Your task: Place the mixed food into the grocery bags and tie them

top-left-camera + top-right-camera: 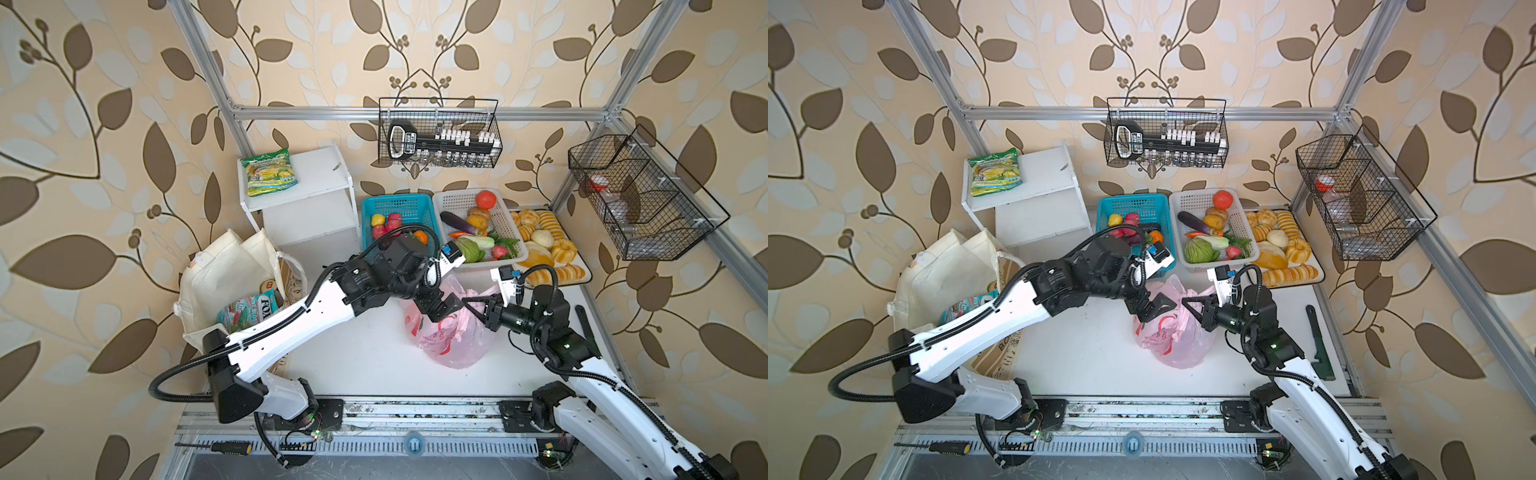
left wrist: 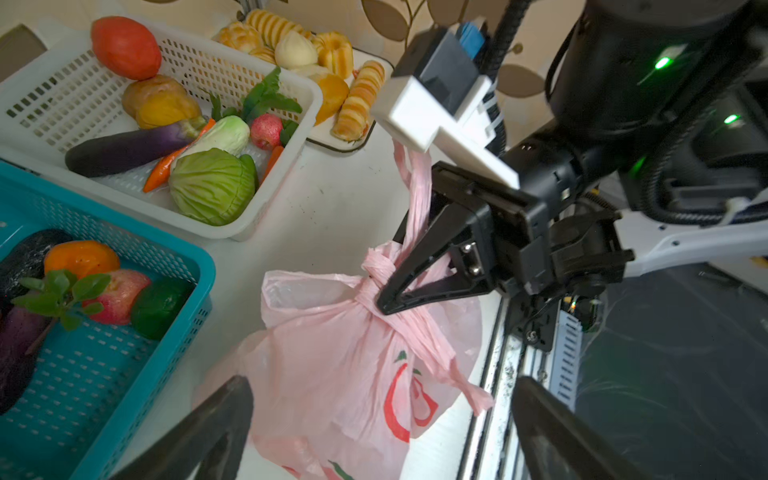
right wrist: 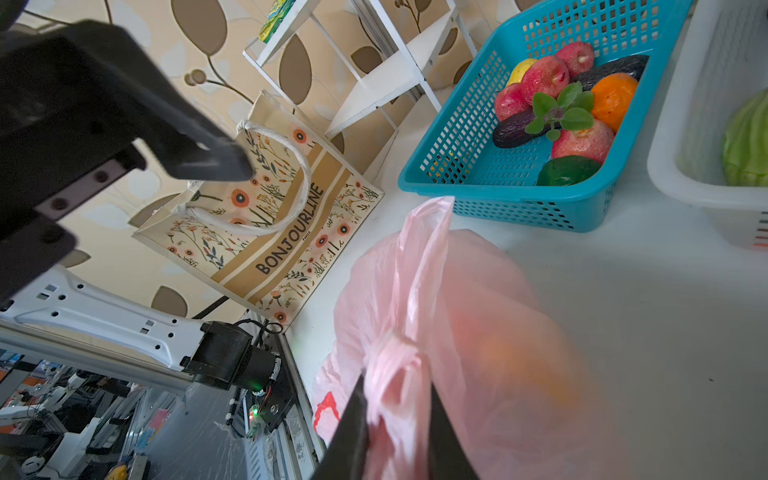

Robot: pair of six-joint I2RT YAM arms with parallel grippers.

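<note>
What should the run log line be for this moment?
step: tie pink bag | left gripper: open, over bag | right gripper: shut on handle | knot: formed | canvas tote: holds teal-red packet

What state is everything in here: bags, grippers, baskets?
Pink bag: handles knotted, bulging.
Tote: upright, open, packet and can inside.
Left gripper: open, by the pink bag's top.
Right gripper: shut on the pink bag's handle.
Blue basket: holds fruit.

Around me, beige wallpaper [image 1: 124, 124] with brown leaves covers every wall. A silver aluminium frame [image 1: 311, 112] edges my white table [image 1: 365, 357]; a white shelf unit [image 1: 320, 174] stands at the back, evenly lit.
</note>
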